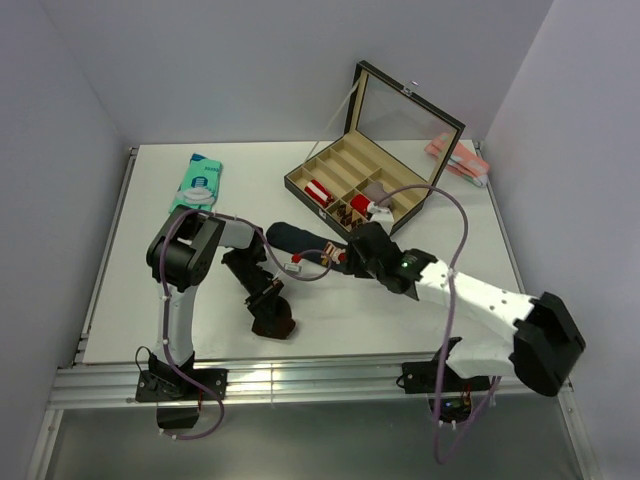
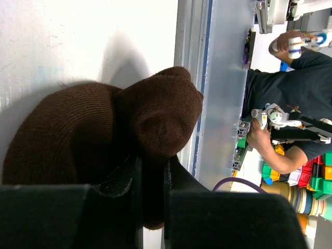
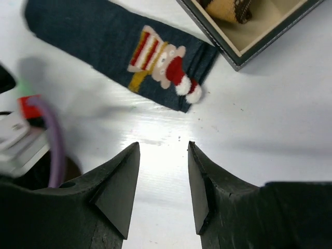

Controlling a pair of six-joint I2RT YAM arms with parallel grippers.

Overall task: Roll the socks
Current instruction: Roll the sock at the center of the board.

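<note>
A dark brown sock (image 1: 273, 325) lies bunched near the table's front edge. My left gripper (image 1: 268, 310) presses down on it, and in the left wrist view the gripper (image 2: 153, 174) is shut on a fold of the brown sock (image 2: 104, 129). A navy sock (image 1: 292, 236) with a Santa print lies flat in front of the box. In the right wrist view the navy sock (image 3: 119, 52) stretches across the top of the frame. My right gripper (image 1: 336, 257) hovers just short of the sock's cuff end, and the gripper (image 3: 163, 171) is open and empty over bare table.
An open compartment box (image 1: 400, 215) stands at the back centre, with red-and-white striped rolls (image 1: 318, 190) inside; its corner (image 3: 236, 52) is close to the navy sock. A teal packet (image 1: 198, 182) lies back left. A pink item (image 1: 458, 158) lies back right. The left arm's cable plug (image 3: 28, 111) is on my left wrist.
</note>
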